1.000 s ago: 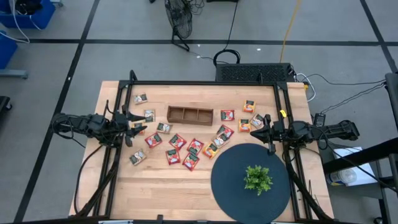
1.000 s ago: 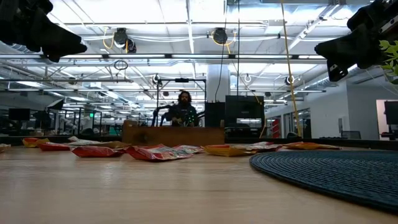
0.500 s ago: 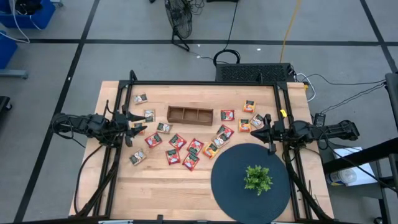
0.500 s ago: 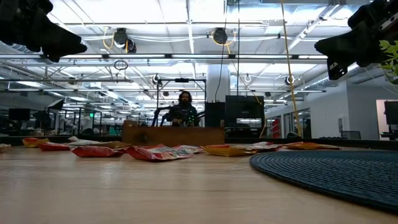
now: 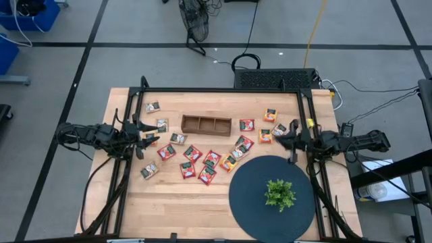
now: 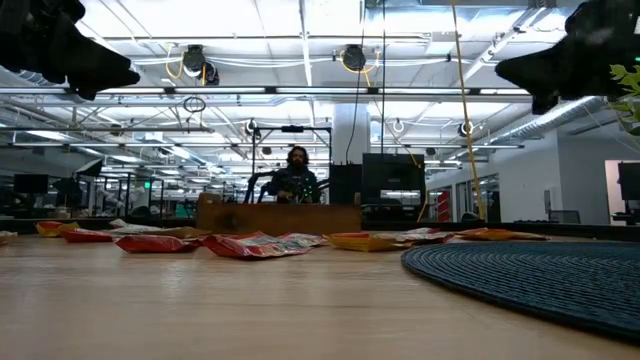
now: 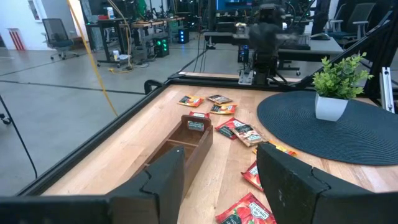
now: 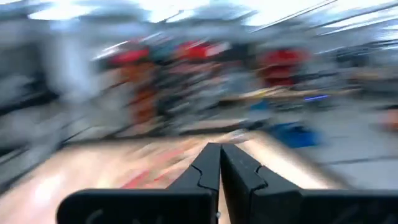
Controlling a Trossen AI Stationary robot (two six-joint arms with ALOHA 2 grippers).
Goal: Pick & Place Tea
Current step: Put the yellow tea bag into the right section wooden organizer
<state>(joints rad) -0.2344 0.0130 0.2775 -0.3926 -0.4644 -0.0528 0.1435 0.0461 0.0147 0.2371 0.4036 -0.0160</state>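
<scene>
Tea sachets (image 5: 192, 154) lie scattered flat on the table (image 5: 175, 202), mostly in front of and to both sides of the wooden tray (image 5: 206, 124), with a few more near the right arm by the round mat (image 5: 270, 192) (a small plant (image 5: 279, 194) stands on it). Left gripper (image 5: 144, 137) hovers above the table's left side near the sachets there, fingers (image 7: 163, 180) apart and holding nothing. Right gripper (image 5: 290, 135) is up off the table at the right, just beside the sachets near the mat, fingers (image 8: 239, 171) pressed together and empty; its wrist view is blurred.
</scene>
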